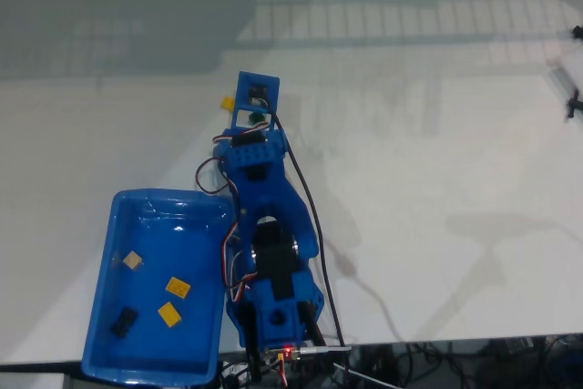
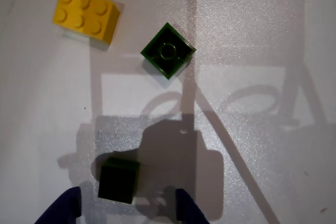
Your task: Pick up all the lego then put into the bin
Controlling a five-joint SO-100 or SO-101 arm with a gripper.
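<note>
Four bricks lie in the blue bin (image 1: 105, 312), tan, black and two yellow; on the table, a yellow brick (image 2: 85, 14), a dark green brick (image 2: 167, 50), another dark brick (image 2: 119, 180) between the gripper's (image 2: 127, 206) parted, cropped fingertips (image 2: 63, 208).

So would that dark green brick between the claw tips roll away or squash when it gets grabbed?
Probably neither. The dark green brick looks boxy and flat-sided, so it likely sits still. It looks like hard plastic, so probably rigid. Its small size and the smooth table suggest it could skid if nudged off-centre.

Glossy blue plastic bin (image 1: 102, 316)
</note>
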